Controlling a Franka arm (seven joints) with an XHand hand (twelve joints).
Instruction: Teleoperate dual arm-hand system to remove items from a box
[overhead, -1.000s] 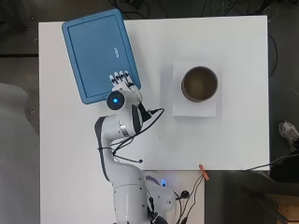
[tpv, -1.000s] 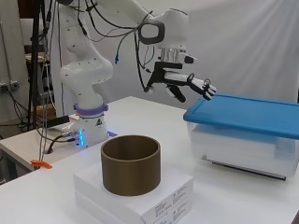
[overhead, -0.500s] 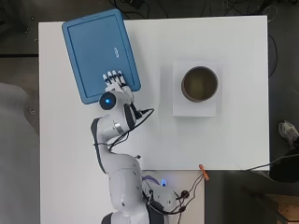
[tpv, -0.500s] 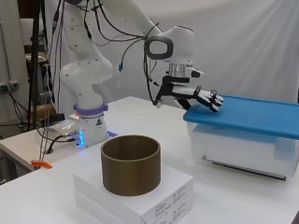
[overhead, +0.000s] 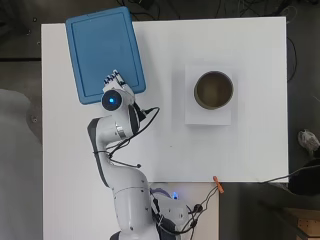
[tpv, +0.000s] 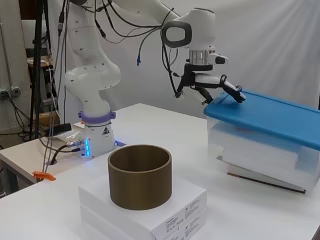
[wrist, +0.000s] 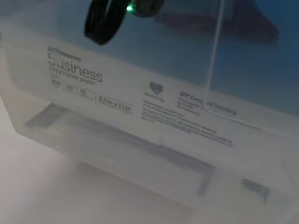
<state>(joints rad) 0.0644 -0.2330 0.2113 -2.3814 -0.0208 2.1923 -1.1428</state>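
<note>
White tabletop (overhead: 250, 60) seen from above and from one side, with a single white arm reaching from its base at the near edge. Black and white hand (tpv: 220, 90) at the near corner of a blue lid (overhead: 102, 50), fingers (tpv: 234, 93) stretched out nearly straight and spread over the lid's edge — gripping it and pulling it up. Fingertips just at the lid's surface. Lid tilted up on a clear plastic box (tpv: 265, 157), standing at the tabletop's far left corner in the overhead view and turned a little askew. Through the box's clear wall (wrist: 140, 121), up close in the wrist view, a flat white pack with print on its side, lying inside on the bottom. Well apart from the box, toward the right of the tabletop, a brown cylinder (tpv: 140, 175) with an open top — upright on a stack of white packs (tpv: 145, 212). Small orange clip (overhead: 218, 183) at the tabletop's near edge, beside loose black cables (overhead: 200, 207) by the arm's base.
</note>
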